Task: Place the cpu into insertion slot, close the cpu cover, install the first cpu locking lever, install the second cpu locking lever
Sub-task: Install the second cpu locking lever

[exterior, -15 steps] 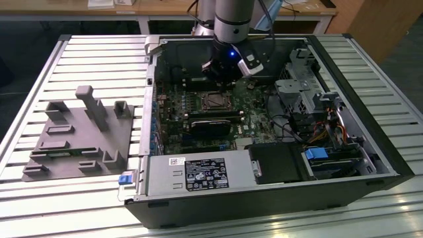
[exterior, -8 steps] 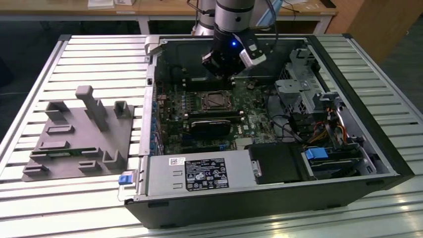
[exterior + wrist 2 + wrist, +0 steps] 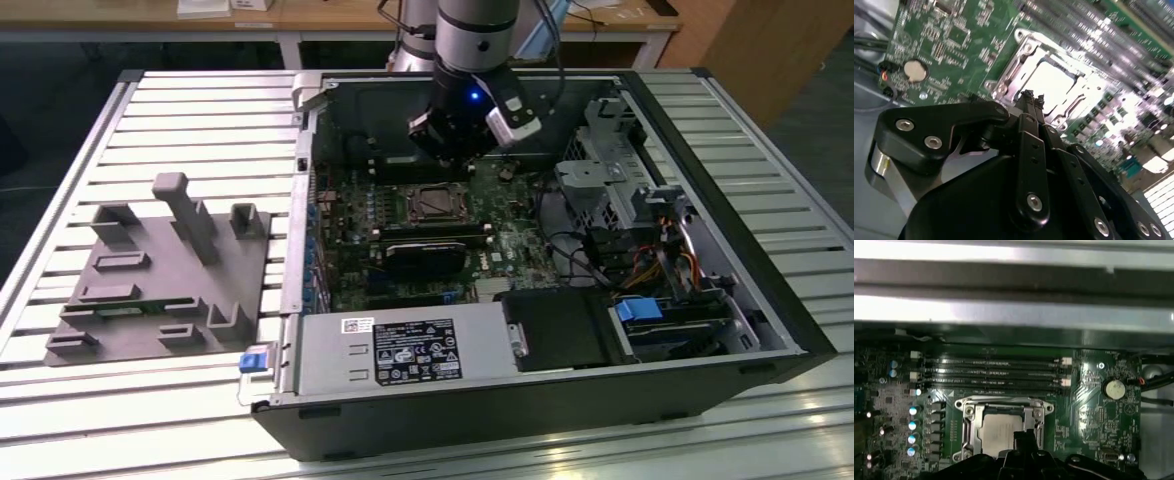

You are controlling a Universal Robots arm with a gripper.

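Observation:
The cpu point(image 3: 998, 432) lies in the insertion slot point(image 3: 434, 203) on the green board, its silvery top point(image 3: 1056, 80) bright in both wrist views. The cpu cover point(image 3: 968, 416) lies flat around the chip as a metal frame point(image 3: 1021, 52), with the chip showing through its window. My gripper point(image 3: 1031, 96) hangs just above the slot's near edge, its two thin fingers pressed together and holding nothing. In the exterior view the gripper point(image 3: 449, 158) is over the board, just behind the slot. I cannot make out how the locking levers stand.
Long black memory slots point(image 3: 999, 372) run beside the socket, next to the case wall point(image 3: 1004, 315). A coin cell point(image 3: 1114, 388) sits on the board. A drive cage and cables point(image 3: 621, 200) fill the exterior view's right; a grey fixture block point(image 3: 160, 270) lies outside the case on its left.

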